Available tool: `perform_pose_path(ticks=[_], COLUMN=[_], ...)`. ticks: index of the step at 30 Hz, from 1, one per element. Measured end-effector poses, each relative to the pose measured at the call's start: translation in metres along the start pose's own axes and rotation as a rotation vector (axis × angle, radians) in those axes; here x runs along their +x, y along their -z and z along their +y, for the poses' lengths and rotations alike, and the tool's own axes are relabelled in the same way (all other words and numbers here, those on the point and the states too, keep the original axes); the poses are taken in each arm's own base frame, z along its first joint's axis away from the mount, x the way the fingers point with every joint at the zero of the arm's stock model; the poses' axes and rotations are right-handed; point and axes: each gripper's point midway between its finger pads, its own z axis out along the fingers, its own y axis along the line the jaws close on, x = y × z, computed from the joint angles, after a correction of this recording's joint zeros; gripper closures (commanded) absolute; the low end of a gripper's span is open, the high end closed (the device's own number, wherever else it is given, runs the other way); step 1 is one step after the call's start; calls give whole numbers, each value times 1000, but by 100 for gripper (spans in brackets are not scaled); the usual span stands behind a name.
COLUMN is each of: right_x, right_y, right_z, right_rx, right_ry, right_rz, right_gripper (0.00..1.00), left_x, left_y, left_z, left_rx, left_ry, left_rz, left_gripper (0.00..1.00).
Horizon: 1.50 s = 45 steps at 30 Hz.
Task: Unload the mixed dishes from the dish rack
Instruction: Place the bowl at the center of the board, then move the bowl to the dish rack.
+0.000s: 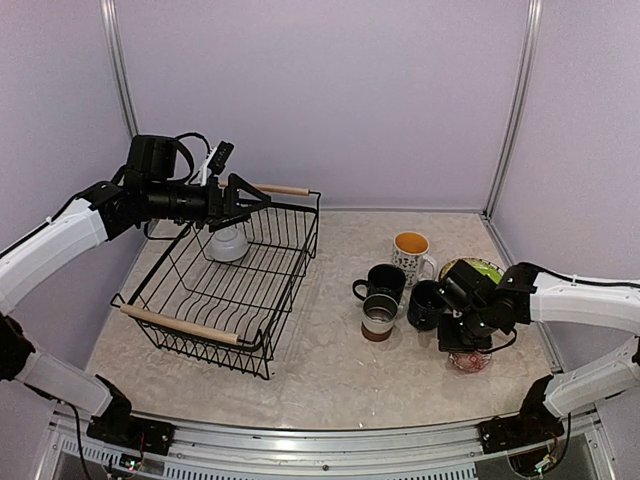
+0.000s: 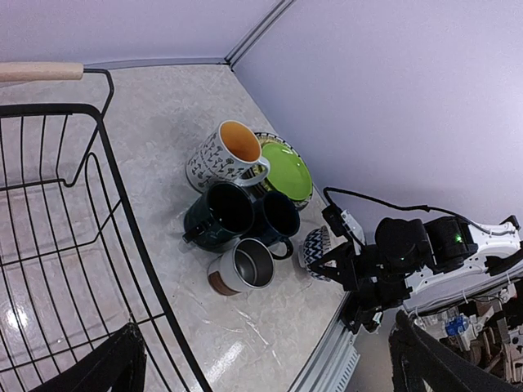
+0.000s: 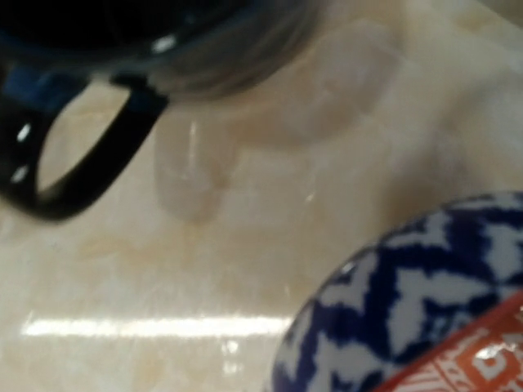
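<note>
The black wire dish rack (image 1: 290,290) (image 2: 122,212) stands at the left with one white bowl (image 1: 228,243) upside down at its far end. My left gripper (image 1: 255,200) (image 2: 265,347) hovers open over that far end, well above the bowl, with nothing between its fingers. On the table to the right stand a patterned white mug (image 1: 411,250) (image 2: 221,155), two dark mugs (image 1: 385,282) (image 2: 279,216), a small steel cup (image 1: 379,316) (image 2: 243,268) and a lime green plate (image 1: 478,266) (image 2: 286,170). My right gripper (image 1: 468,345) is shut on a small blue-and-white bowl (image 1: 470,362) (image 2: 315,249) (image 3: 425,310), low over the table beside the dark mugs.
A dark mug's handle (image 3: 73,163) lies close to the held bowl in the right wrist view. The table's near metal rail (image 2: 343,359) runs just in front of the right arm. Purple walls close the back and both sides.
</note>
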Motion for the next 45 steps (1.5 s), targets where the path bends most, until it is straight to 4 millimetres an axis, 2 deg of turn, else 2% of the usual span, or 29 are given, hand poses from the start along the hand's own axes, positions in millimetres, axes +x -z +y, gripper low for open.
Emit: perform_pose_path(ticks=[6,10,17,24,30,33,36,40,45], right_x=[-5,-9,-10,-24,-43,-53,-60,-64,-65], right_y=[-20,-25,-35,-20,15,32,45,49,52], right_z=[3,5,13,23,30,33,37,39,40], right_rx=[25,30,14,-34,-118,-166,-220,-254,-284], right_ry=[32,48,60,62,46,31,16,12,20], right_rz=[29,32,45,-3,-112,-177,-234,-271,-304], right_gripper=[98,81,58,43,33,31,29,25,22], left_x=[-1,-2,-3,-2,-9,-13,-18,-18,-11], left_y=[1,2,3,3,5,4,2,-3,-11], left_z=[1,0,0,7,22,40,66,116,175], left_rx=[-7,-9,-14,-55,-139,-216,-309,-436,-556], left_ry=[-9,-14,-16,-15,-23,-21,-1,58,142], left_rz=[-5,-7,-7,-6,-28,-33,-31,4,67], left_gripper=[1,1,1,1,1,1,1,1,6])
